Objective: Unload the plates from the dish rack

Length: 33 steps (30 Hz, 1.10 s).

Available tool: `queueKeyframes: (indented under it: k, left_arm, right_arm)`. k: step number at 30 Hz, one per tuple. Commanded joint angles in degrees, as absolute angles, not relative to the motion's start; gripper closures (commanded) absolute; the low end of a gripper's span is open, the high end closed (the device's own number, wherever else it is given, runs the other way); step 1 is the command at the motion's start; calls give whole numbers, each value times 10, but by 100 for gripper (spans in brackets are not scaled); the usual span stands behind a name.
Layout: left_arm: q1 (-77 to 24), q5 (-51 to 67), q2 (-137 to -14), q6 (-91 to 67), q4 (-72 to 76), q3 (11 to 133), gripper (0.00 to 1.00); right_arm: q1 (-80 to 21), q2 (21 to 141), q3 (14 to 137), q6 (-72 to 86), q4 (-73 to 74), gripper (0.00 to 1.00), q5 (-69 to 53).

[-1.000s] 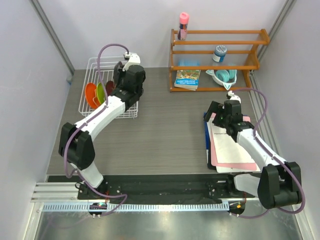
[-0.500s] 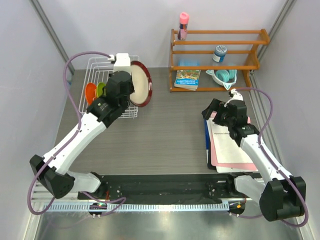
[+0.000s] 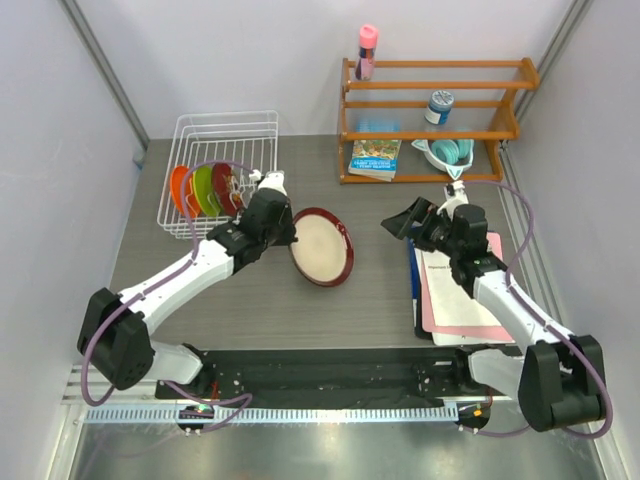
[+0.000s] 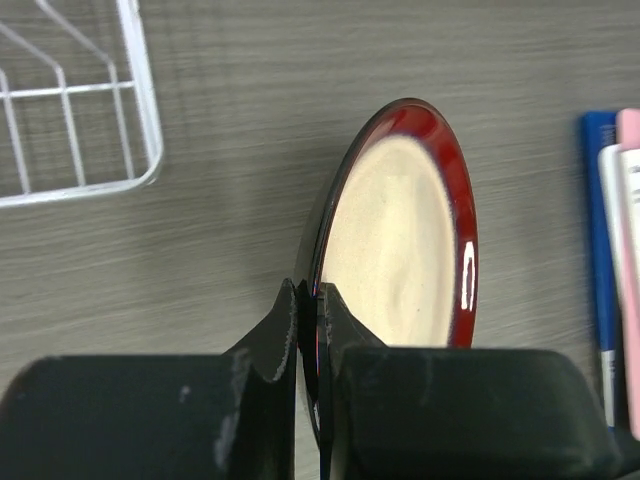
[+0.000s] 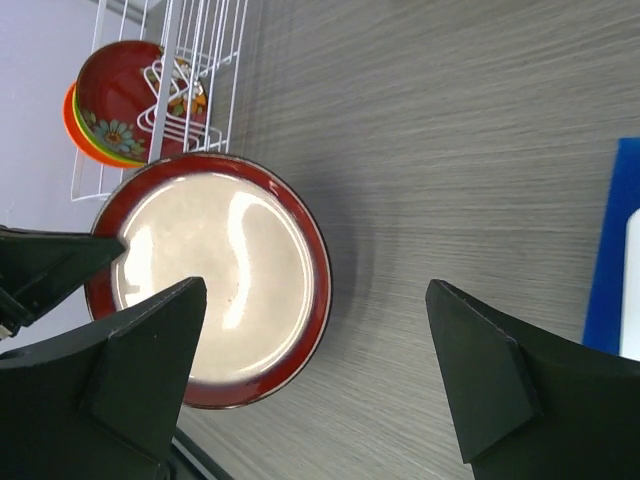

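The left gripper [image 4: 310, 300] pinches the rim of the big round plate [image 4: 395, 250]. The plate is shiny cream with a dark red edge. It tilts over the streaky gray table [image 3: 380, 290], right of the white wire dish rack [image 3: 228, 118]. The right gripper [image 5: 315, 300] has its fingers wide apart. The words on the paper [image 3: 460, 295] are too tiny to read.

Pinching the cream plate [image 4: 400, 240] by its rim in the left gripper [image 4: 310, 300], with that arm stretched low to the right. Holding the right gripper [image 5: 315, 290] spread wide, seemingly hovering, aimed leftward.
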<state>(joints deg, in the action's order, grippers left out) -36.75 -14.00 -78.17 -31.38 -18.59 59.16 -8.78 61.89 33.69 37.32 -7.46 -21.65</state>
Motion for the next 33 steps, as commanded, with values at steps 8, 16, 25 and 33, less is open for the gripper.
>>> queueKeyframes:
  k: [8, 16, 25, 33]
  left_arm:
    - [-366, -69, -736, -404, 33, 601, 100]
    - [-366, -31, -732, -432, 74, 572, 100]
    - [-365, -36, -722, -429, 87, 547, 100]
    - [-366, -85, -696, -378, 61, 530, 17]
  right_arm:
    - [-120, 721, 311, 434, -227, 6, -286]
    - [-147, 807, 302, 487, -351, 32, -316]
    - [-159, 848, 294, 523, -432, 99, -331]
    - [-157, 727, 311, 440, -242, 99, -196]
